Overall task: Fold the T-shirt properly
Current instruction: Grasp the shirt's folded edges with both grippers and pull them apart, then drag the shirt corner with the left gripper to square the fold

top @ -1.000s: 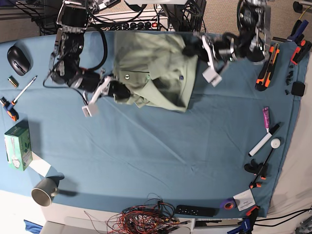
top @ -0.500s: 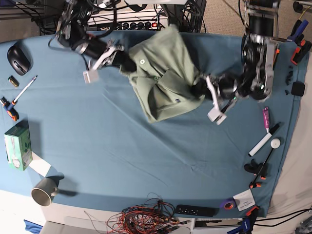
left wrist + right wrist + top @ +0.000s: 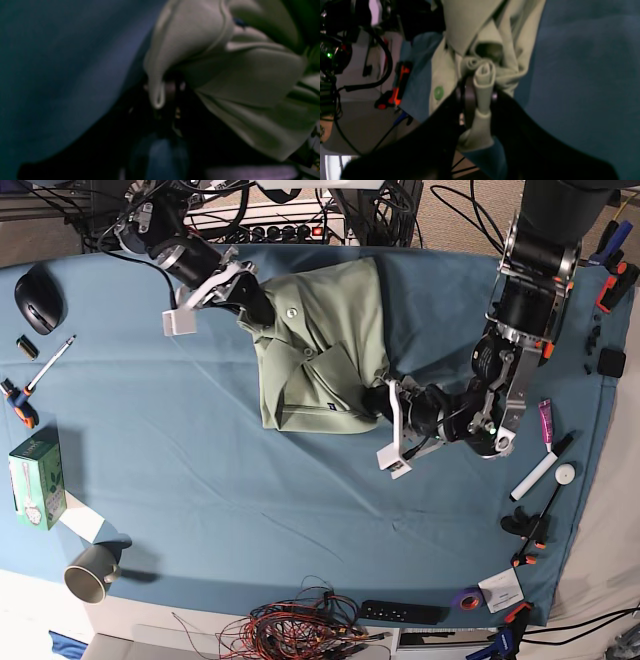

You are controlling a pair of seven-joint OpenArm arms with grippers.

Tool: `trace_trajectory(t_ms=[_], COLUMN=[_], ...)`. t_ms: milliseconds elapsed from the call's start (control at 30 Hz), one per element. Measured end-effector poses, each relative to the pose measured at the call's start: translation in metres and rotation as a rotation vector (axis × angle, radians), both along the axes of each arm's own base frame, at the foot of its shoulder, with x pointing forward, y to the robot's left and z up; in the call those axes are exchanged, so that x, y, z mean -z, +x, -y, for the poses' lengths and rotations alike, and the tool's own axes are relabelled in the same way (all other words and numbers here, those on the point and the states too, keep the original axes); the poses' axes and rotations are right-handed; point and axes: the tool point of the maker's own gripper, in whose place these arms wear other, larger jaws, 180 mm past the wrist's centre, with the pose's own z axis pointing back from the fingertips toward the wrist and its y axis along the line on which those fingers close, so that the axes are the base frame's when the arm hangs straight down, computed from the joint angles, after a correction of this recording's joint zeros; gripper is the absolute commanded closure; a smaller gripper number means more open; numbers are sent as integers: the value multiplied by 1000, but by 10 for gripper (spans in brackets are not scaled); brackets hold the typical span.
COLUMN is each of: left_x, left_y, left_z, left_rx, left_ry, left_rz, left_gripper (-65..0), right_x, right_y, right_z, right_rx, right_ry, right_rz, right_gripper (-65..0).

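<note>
Two robot grippers each pinch a bunch of the pale sage-green T-shirt (image 3: 318,350), which lies crumpled on the far middle of the teal-blue tablecloth (image 3: 250,490). The right gripper (image 3: 243,293) is clamped on a rolled wad of fabric near the collar, at the shirt's far left corner. The left gripper (image 3: 385,402) is closed on a fold at the near right edge, beside the tiny dark blue tag (image 3: 327,408). Compared with half a second ago, the shirt has swung round: its lower hem now runs roughly level across the cloth instead of hanging down in a point, and the left arm has moved lower and further inward. My reading is that the garment is being turned and spread, so folding proper has not yet begun.
</note>
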Motion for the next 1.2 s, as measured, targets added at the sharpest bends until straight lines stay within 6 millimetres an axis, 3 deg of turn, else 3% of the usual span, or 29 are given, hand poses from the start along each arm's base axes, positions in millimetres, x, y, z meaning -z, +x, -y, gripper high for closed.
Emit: trace_trajectory(t_ms=[433, 700, 733, 800, 833, 867, 933, 967, 1067, 1200], left_x=[-8, -6, -5, -3, -3, -5, -8, -10, -18, -49], left_y=[13, 15, 14, 11, 10, 12, 18, 20, 31, 54], left_z=[11, 9, 9, 6, 3, 0, -8, -13, -35, -61], left_rx=[20, 24, 24, 37, 50, 58, 55, 50, 27, -4], left_ry=[23, 51, 52, 78, 92, 116, 159, 162, 189, 194], left_rz=[41, 53, 52, 32, 24, 14, 21, 24, 42, 113], left_gripper=[0, 0, -18, -235, -312, -340, -339, -339, -336, -334], right_x=[8, 12, 12, 13, 13, 15, 15, 15, 15, 14], right_y=[-2, -2, -2, -2, -3, -3, -3, -2, -1, 3], right_z=[-38, -30, -29, -25, -24, -22, -18, -16, -12, -7], right_rx=[-119, -103, -104, -112, -120, -126, -130, -129, -128, -120], right_ry=[-36, -66, -69, -84, -90, -103, -117, -129, -137, -147], right_rz=[-10, -16, -15, -16, -19, -23, -21, -18, -12, -4], right_gripper=[0, 0, 0, 0, -53, -142, -273, -288, -288, -288])
